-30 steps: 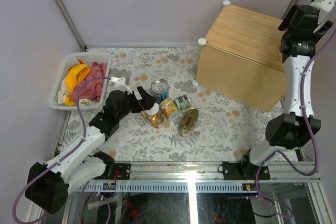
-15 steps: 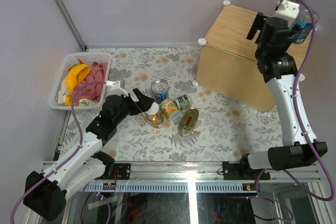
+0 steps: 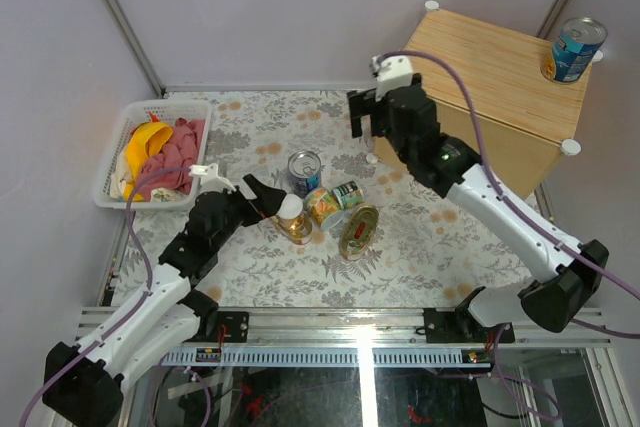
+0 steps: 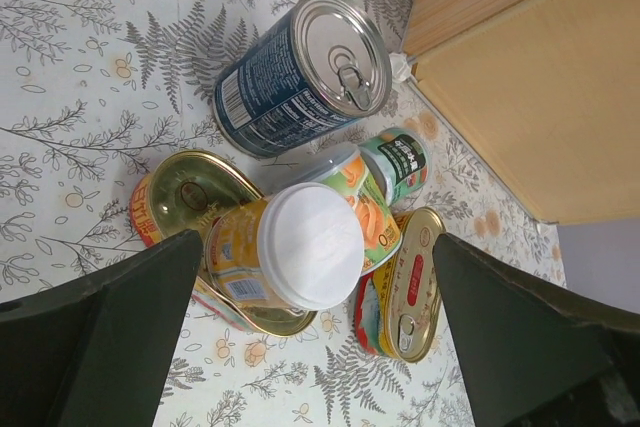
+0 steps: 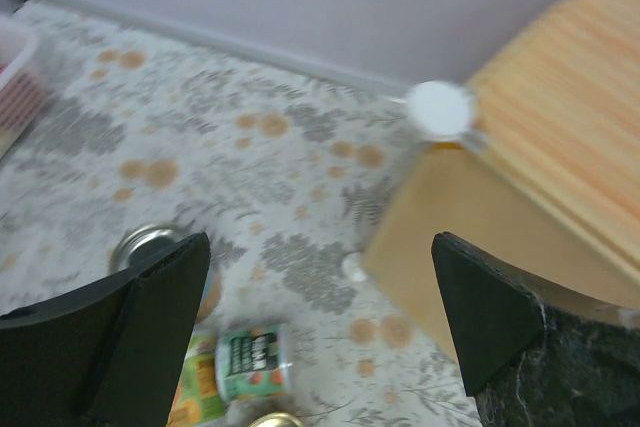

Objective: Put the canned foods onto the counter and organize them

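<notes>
- Left wrist view: left gripper (image 4: 318,239), jaws spread wide, nothing clamped; white-lidded can (image 4: 310,245) upright between the fingers, standing on a flat gold tin (image 4: 175,202)
- Close around these: blue-labelled can (image 4: 290,77) upright, orange-labelled small can (image 4: 368,212) and green-labelled small can (image 4: 405,159) on their sides, second gold tin (image 4: 410,292)
- Above the floral table (image 5: 280,137): right gripper (image 5: 320,237), jaws wide apart, empty
- Far right: counter (image 3: 480,57), second blue-labelled can (image 3: 575,47) upright at its far right corner
- Far left: white basket (image 3: 170,105) of cloths
</notes>
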You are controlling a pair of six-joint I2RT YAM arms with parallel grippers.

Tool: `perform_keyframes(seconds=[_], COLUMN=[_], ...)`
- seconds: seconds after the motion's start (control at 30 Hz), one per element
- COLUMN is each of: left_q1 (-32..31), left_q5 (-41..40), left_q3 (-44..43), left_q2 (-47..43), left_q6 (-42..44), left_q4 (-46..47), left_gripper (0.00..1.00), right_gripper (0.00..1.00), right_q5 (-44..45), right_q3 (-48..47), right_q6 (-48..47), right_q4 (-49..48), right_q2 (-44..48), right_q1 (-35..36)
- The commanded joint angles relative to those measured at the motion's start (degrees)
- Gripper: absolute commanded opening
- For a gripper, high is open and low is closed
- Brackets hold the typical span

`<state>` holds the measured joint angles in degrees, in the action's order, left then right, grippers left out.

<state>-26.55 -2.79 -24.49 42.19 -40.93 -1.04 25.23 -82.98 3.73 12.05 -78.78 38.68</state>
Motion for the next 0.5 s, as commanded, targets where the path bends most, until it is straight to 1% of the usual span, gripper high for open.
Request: perform_keyframes(seconds=[0.0, 0.1, 0.17, 0.3, 0.47], left_q1=[0.4, 0.4, 0.4, 0.4, 0.4], left_q5=[-3.5, -4.8, -5.4, -6.3, -6.3], left_q3=[1.2, 1.5, 1.9, 2.3, 1.7], left_q2=[-2.7, -4.2, -4.9, -5.5, -4.9], left_q6=[-1.6, -2.4, -3.0, -4.0, -4.4], left_q4=[-0.3, -1.1, -1.5, -1.8, -1.9], left_gripper=[1.00, 1.00, 1.00, 1.00, 1.00], right_gripper=[1.00, 0.99, 0.99, 0.99, 1.00], right_q5=[-9.0, -15.1, -17.6, -19.7, -21.9], right_q3=[3.4, 8.6, 12.0, 18.6, 24.9], right_q6=[-0.6, 1.9, 3.2, 4.5, 5.2], right_q4=[-8.0, -11.7, -14.4, -20.2, -26.9], right_q2=[-0.5, -0.3, -0.1, 0.4, -0.1], right_q1=[4.3, 5.5, 6.4, 8.2, 8.3])
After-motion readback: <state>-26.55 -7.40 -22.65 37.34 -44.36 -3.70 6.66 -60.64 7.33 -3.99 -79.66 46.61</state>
